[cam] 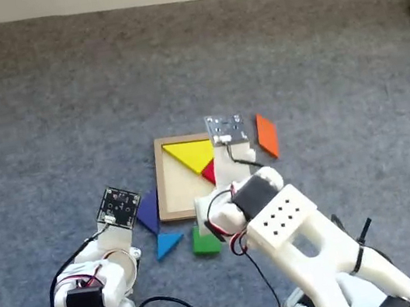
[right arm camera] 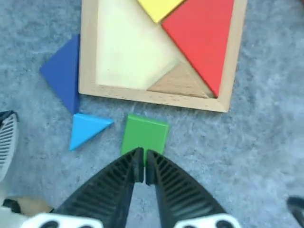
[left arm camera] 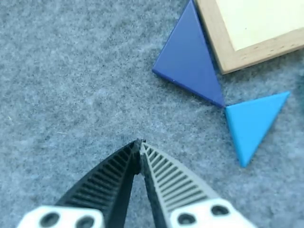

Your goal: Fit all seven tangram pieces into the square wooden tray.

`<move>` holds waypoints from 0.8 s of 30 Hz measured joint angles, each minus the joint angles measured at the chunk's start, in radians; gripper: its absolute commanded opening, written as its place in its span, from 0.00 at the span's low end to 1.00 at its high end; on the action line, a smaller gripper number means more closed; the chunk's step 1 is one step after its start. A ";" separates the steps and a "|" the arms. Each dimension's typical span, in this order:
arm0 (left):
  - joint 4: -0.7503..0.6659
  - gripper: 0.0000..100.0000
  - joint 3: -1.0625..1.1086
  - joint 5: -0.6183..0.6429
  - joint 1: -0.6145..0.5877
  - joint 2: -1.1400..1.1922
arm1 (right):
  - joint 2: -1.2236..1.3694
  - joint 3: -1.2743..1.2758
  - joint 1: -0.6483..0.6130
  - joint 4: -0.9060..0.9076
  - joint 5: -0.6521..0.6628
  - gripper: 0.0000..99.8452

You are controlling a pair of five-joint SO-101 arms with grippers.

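While three of seven pieces sat seated, the left gripper [left arm camera: 140, 147] hung over bare carpet [left arm camera: 71, 71], fingers pressed together and empty, apparently parked clear of the work. Beyond it the dark blue triangle [left arm camera: 190, 61] lay against the square wooden tray [right arm camera: 88, 57], the light blue triangle [left arm camera: 251, 123] at its corner. Over the green square [right arm camera: 145, 133] hovered the right gripper [right arm camera: 144, 164], closed on nothing, likely lining up a pick. The yellow triangle [right arm camera: 159, 7], red triangle [right arm camera: 204, 33] and plain wooden triangle [right arm camera: 178, 83] filled part of the tray; the orange parallelogram [cam: 266, 135] waited just right of it.
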 measured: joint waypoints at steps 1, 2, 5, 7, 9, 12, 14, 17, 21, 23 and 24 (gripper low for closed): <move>0.000 0.01 0.000 0.000 0.000 0.000 | 0.002 0.031 -0.003 -0.031 -0.003 0.23; 0.000 0.01 0.000 0.000 0.000 0.000 | 0.006 0.055 -0.008 -0.061 -0.011 0.28; 0.000 0.01 0.000 0.000 0.000 0.000 | 0.052 0.083 -0.046 -0.117 -0.068 0.39; 0.000 0.01 0.000 0.000 0.000 0.000 | 0.094 0.083 -0.086 -0.141 -0.100 0.39; 0.000 0.01 0.000 0.000 0.000 0.000 | 0.138 0.083 -0.127 -0.166 -0.118 0.39; 0.000 0.01 0.000 0.000 0.000 0.000 | 0.230 0.083 -0.158 -0.229 -0.127 0.39; 0.000 0.01 0.000 0.000 0.000 0.000 | 0.296 0.083 -0.158 -0.269 -0.127 0.39; 0.000 0.01 0.000 0.000 0.000 0.000 | 0.356 0.061 -0.158 -0.284 -0.127 0.39; 0.000 0.01 0.000 0.000 0.000 0.000 | 0.376 0.032 -0.161 -0.285 -0.127 0.39; 0.000 0.01 0.000 0.000 0.000 0.000 | 0.376 0.031 -0.161 -0.290 -0.127 0.39; 0.000 0.01 0.000 0.000 0.000 0.000 | 0.376 0.031 -0.161 -0.290 -0.127 0.39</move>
